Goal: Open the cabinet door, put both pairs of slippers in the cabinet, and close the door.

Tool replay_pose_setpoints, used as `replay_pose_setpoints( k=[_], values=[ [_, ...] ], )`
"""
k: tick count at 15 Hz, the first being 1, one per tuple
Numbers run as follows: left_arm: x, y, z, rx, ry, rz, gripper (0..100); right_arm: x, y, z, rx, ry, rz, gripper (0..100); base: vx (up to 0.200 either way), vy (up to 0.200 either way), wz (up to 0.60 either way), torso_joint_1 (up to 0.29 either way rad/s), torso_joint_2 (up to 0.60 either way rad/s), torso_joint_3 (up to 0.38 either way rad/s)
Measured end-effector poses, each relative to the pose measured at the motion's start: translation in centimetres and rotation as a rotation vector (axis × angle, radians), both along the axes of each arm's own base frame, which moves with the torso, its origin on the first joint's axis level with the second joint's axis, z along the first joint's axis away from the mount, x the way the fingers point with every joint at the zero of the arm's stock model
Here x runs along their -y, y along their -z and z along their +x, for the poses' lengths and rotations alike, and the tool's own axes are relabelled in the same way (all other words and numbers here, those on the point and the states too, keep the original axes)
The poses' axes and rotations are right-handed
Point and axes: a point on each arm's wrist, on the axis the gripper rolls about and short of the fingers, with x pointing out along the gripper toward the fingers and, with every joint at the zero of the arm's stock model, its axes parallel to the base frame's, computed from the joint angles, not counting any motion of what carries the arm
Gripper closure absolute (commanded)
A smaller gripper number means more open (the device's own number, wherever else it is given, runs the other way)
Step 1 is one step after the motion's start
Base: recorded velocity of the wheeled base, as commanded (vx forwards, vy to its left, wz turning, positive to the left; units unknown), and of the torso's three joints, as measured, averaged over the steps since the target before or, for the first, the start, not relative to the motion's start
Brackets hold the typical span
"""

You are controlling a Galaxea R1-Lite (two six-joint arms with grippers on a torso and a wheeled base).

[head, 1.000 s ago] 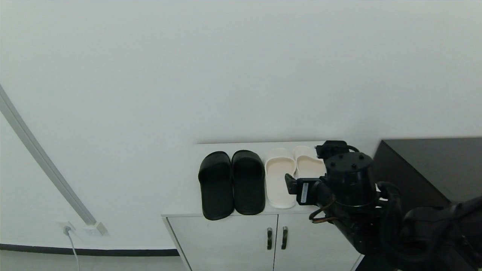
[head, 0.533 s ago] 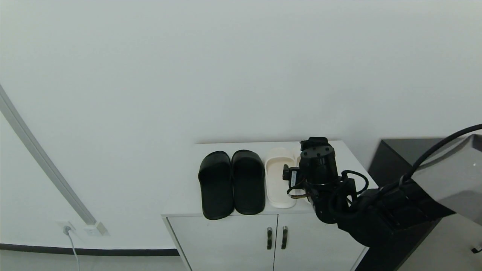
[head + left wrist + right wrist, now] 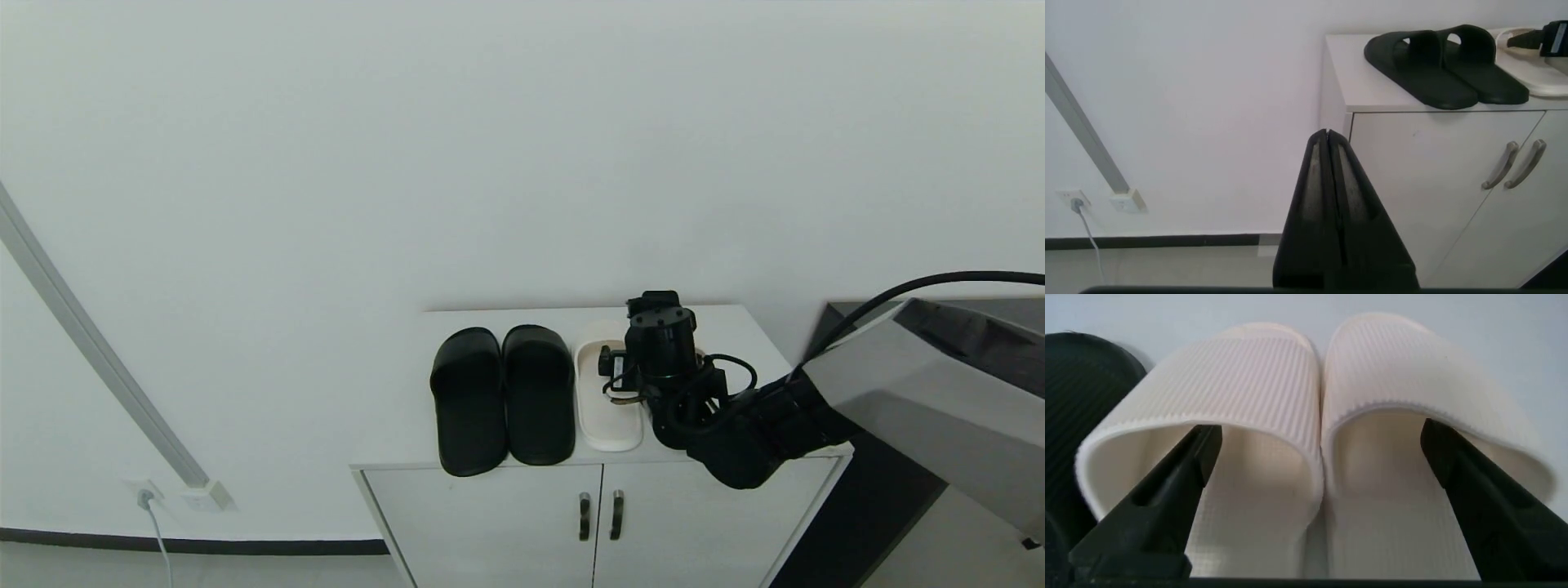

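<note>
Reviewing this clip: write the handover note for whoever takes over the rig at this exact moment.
Left gripper: shut, empty, off the cabinet's left side, below its top.
Right gripper: open, spanning the white slippers, one finger at each slipper's opening, not closed on them.
Black slippers and the white pair lie side by side on the cabinet top. Both doors are shut.
Done: nothing.
Left: open a door, put both pairs inside, close it.

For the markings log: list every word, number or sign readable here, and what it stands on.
No text can be read.
White label on the right arm's wrist: too small and blurred to read.
Black slippers, white slippers, cabinet doors: no print visible.
</note>
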Motion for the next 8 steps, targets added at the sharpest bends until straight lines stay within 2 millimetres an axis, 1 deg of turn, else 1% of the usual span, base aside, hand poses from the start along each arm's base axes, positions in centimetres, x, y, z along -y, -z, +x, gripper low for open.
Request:
replay_pose_setpoints(
  k=[1,2,5,8],
  values=[
    [0.0,0.0,0.0,0.0,0.0,-0.003,100,-0.2,0.3,0.3,-0.003,-0.007,-0.001,0,0.0,0.0,0.0,0.0,0.0,0.0],
    [0.0,0.0,0.0,0.0,0.0,-0.005,100,-0.3,0.5,0.7,-0.001,-0.007,0.0,100,0.0,0.0,0.0,0.0,0.0,0.0],
    [0.0,0.0,0.0,0.0,-0.001,-0.005,100,-0.5,0.9,1.2,0.001,-0.015,-0.019,100,0.0,0.0,0.0,0.0,0.0,0.0],
    [0.0,0.0,0.0,0.0,-0.001,-0.006,100,-0.5,1.1,1.4,0.002,-0.011,-0.02,100,0.0,0.0,0.0,0.0,0.0,0.0]
  ],
)
